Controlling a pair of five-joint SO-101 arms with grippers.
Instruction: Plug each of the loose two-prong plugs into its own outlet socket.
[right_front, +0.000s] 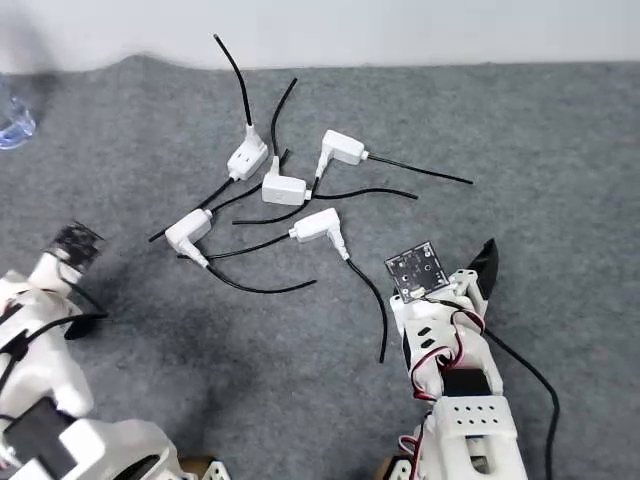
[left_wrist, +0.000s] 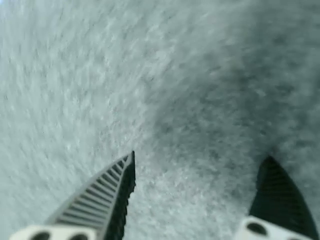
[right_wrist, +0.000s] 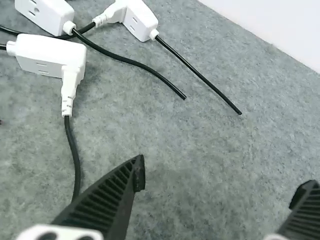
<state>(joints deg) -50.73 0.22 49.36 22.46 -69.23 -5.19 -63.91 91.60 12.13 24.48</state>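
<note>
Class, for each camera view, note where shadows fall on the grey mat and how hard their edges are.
High view: a soft, dim patch on the near part of the mat. Left wrist view: a broad shadow beyond the left gripper, with no hard edge. Right wrist view: a faint shadow under the right gripper; the cables cast almost none.

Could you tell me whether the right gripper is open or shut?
Open: the right gripper shows its fingers wide apart, holding nothing.
</note>
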